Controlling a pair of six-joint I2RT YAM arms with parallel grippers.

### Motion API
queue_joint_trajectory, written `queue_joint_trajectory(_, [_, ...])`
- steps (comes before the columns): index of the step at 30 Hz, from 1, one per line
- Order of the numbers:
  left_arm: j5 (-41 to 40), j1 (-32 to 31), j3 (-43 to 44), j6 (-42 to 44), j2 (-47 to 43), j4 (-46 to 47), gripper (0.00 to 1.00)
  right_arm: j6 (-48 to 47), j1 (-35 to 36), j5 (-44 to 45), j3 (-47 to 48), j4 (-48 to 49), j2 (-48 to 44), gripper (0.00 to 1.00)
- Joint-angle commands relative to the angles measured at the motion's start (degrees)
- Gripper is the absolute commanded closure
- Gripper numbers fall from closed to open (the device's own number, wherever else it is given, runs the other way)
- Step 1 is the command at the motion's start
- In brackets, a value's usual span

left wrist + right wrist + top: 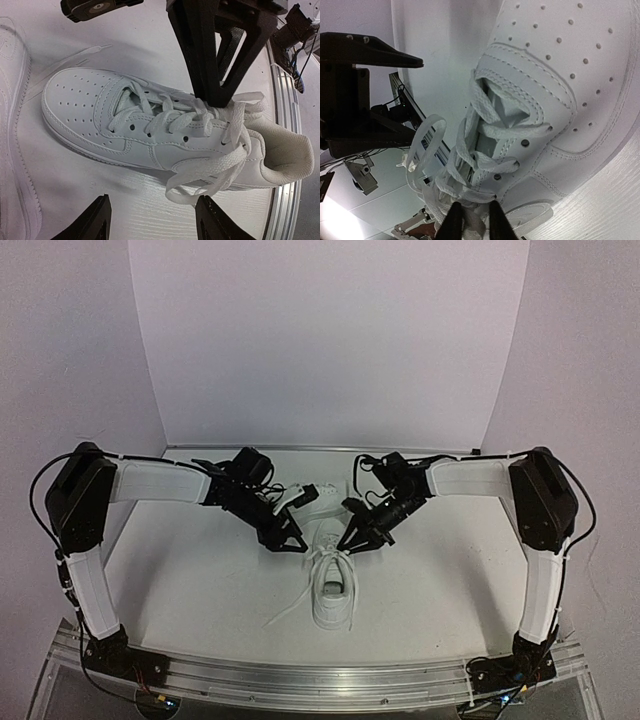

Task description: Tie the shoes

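Both angled down at near shoe (333, 592), left hand (152, 220) open, right hand (472, 221) pinching lace (467, 200)

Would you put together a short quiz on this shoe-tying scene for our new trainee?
1. True or false: the left gripper grips the laces.
2. What is the right gripper pinching? A) the toe cap B) the laces C) the heel
3. How many shoes are on the table?
Key: 1 false, its jaws stand open; 2 B; 3 two.
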Motion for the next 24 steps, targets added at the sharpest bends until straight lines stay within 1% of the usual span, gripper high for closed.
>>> queue_joint_trajectory(1, [2.0, -0.3, 2.6, 0.4, 0.9, 1.2, 0.40, -1.5, 0.3, -1.3, 1.4, -1.6, -3.0, 0.95])
queue_joint_trajectory(3, [2.3, -0.4, 2.7, 0.4, 1.1, 1.3, 0.39, -1.5, 0.3, -0.9, 1.7, -1.7, -3.6, 1.00])
queue_joint_trajectory(8, [3.0, -0.5, 3.0, 0.1, 1.1, 1.5, 0.37, -1.4, 0.3, 0.9, 2.2, -1.8, -5.2, 1.00])
queue_joint_trajectory(16, [4.5, -0.6, 3.2, -0.8, 1.6, 2.0, 0.40, -1.0, 0.2, 3.4, 2.0, -1.8, -7.3, 1.00])
queue_joint_trajectory(24, [3.3, -1.0, 4.2, -1.3, 3.6, 2.2, 0.39, -0.9, 0.3, 4.3, 1.4, -1.9, -8.2, 1.00])
